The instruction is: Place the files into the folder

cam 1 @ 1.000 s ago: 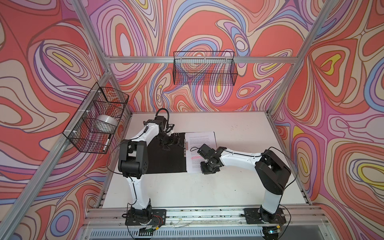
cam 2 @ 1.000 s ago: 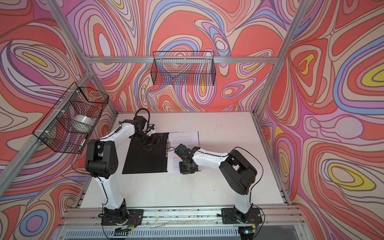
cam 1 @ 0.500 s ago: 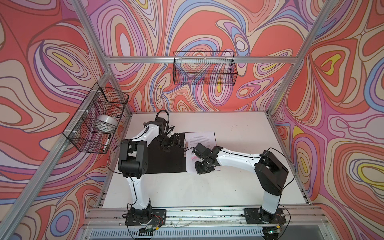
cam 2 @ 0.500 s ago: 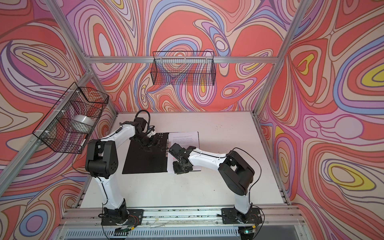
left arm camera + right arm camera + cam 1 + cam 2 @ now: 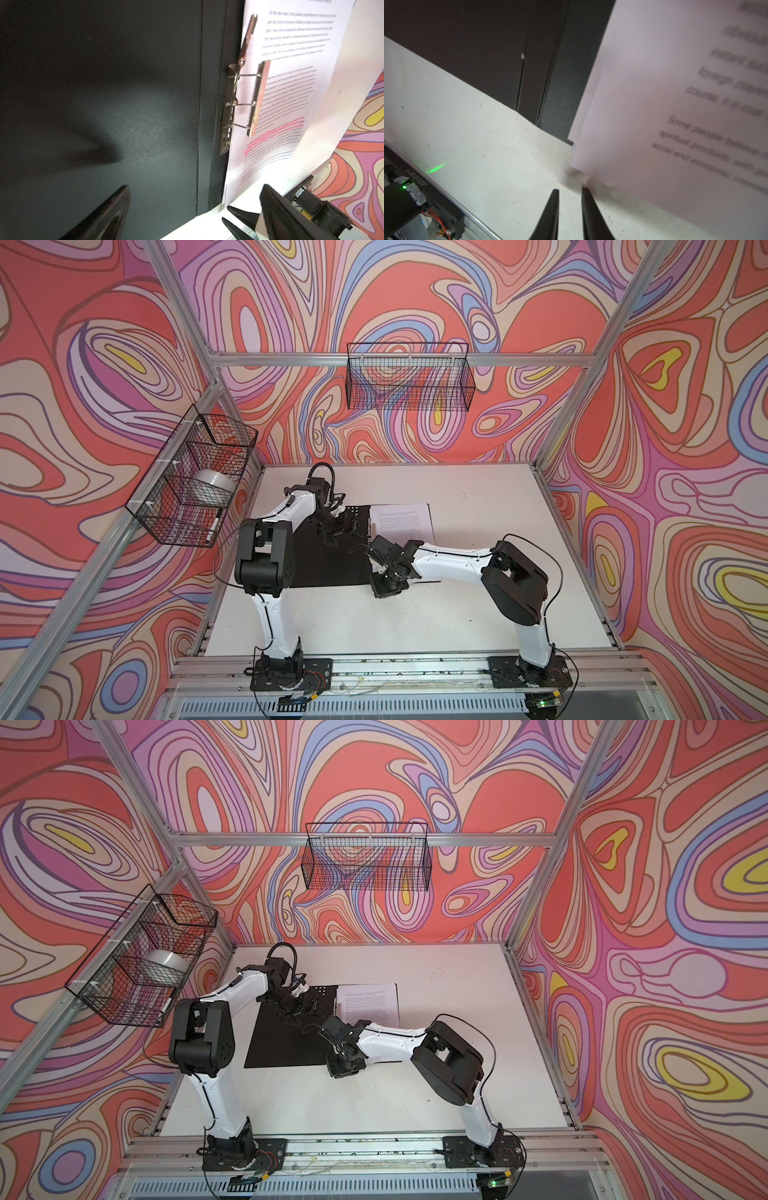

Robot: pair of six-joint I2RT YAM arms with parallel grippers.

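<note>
Two robot arms bend over a white bench (image 5: 478, 497). At far left a wall-hung wire basket (image 5: 183, 489) holds a pale roll (image 5: 210, 485), too screened by mesh to identify. The left arm rises, folds at the elbow and reaches rearward, wrist turned down so the left hand (image 5: 336, 529) hangs over the folder (image 5: 328, 568). In both top views the black hand merges with the black surface and its fingers are hard to pick out. The left wrist view shows those fingers (image 5: 108, 212) spread wide, nothing between them, both cut off by the frame edge. The folder lies open and flat, black inside up, its right leaf hidden under the files (image 5: 403, 518). A metal clip (image 5: 243, 99) sits by the spine, its bar over the files' margin; whether it presses them cannot be told. The files, pink-banded printed sheets, lie in the folder's right half, their near part covered by the right arm, which stretches low and leftward. The right hand (image 5: 384, 589) points down at the files' near corner by the spine. Its fingers (image 5: 550, 214) stand a narrow slit apart, bare bench between them, the blurred paper corner meeting one tip.
</note>
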